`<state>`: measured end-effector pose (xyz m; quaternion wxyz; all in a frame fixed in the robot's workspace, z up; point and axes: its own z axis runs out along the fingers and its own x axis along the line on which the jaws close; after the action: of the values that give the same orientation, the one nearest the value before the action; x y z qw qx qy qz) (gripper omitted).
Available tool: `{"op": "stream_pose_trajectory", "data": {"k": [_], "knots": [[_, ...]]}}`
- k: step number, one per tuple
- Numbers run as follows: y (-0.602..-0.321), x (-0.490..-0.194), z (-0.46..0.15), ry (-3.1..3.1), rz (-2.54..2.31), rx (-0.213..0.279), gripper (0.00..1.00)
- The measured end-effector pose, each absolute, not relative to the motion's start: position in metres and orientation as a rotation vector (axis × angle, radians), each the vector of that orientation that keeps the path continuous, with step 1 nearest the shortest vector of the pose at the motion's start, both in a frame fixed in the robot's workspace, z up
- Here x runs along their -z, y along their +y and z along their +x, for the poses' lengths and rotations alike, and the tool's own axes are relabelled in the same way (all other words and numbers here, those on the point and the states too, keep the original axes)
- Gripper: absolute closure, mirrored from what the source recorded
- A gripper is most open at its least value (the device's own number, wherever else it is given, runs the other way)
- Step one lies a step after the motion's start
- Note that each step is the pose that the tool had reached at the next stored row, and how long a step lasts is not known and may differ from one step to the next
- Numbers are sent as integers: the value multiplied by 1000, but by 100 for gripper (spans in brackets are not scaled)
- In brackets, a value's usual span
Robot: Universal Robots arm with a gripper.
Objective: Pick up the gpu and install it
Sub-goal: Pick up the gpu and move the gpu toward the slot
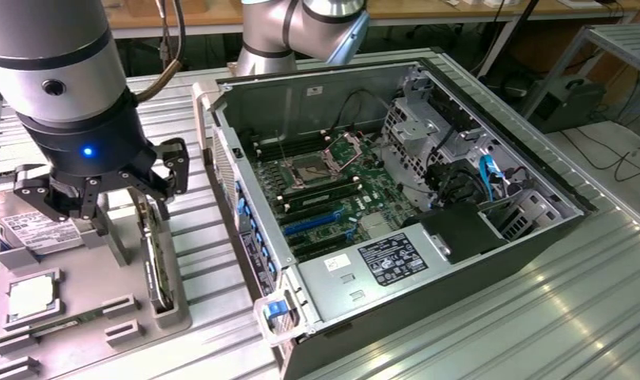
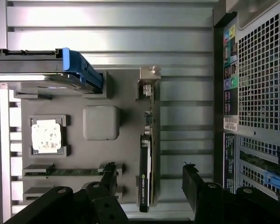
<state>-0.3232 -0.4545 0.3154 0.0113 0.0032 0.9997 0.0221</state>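
Gpu [image 2: 145, 172] noted standing on edge in the grey parts holder [image 2: 126, 135], just beside the open computer case [image 1: 298, 99]. Gripper [image 2: 149, 179] was poised over it, fingers spread either side, nothing grasped. Pickup and installation were both judged undone.

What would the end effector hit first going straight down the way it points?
Probably the graphics card, standing on edge in the gray tray: its top edge lies between the fingers of the open end effector. Height above it is unclear.

Silver arm [image 1: 56, 63], black gripper [image 1: 107, 202], blue light [image 1: 86, 150]
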Motion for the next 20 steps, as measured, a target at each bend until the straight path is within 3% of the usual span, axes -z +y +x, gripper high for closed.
{"op": "stream_pose_trajectory", "data": {"k": [20], "knots": [[-459, -283, -323, 3118, 10, -69, 32]]}}
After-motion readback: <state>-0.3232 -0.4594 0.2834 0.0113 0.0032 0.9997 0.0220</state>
